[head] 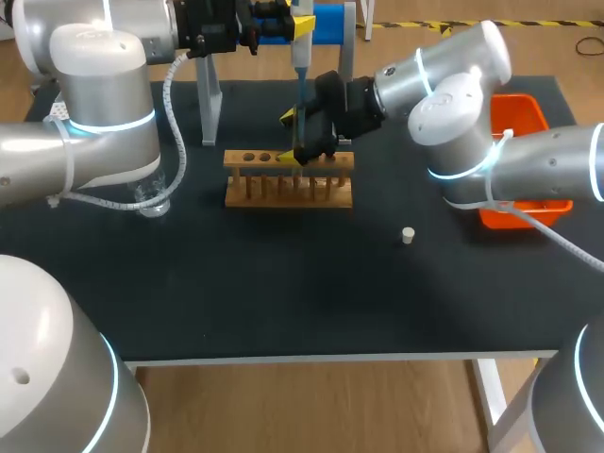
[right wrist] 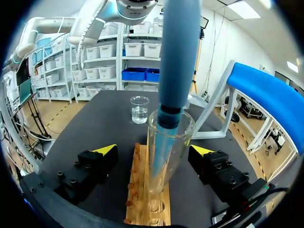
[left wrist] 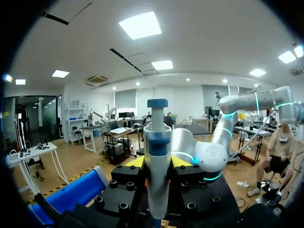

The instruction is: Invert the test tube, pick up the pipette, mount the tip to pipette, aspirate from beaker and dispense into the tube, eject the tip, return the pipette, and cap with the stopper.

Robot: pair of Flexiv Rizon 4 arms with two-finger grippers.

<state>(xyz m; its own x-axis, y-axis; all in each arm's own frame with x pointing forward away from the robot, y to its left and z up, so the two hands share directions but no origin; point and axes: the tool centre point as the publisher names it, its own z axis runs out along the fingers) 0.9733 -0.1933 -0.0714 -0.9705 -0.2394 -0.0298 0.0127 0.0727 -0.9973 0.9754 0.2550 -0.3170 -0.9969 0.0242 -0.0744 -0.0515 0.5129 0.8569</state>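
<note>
Right wrist view — pipette (right wrist: 178,52) in tube (right wrist: 164,166), rack (right wrist: 142,202) beneath

Over the middle of the rack (head: 247,192) we have little room. The pipette (head: 299,68), clamped upright in our left claw (left wrist: 157,161), comes straight down into the test tube (right wrist: 183,137). Our right claw (right wrist: 153,150) stands with its fingers spread on either side of that tube. The rack's left holes are reachable from above. The stand (head: 209,109) blocks the back. The beaker (head: 151,200) sits tucked under our left arm (head: 104,113). Toward the front edge the bench (head: 283,302) gives us wide passage, with only the stopper (head: 408,235) in the way. The orange bin (head: 517,113) lies behind our right arm (head: 453,104).
</note>
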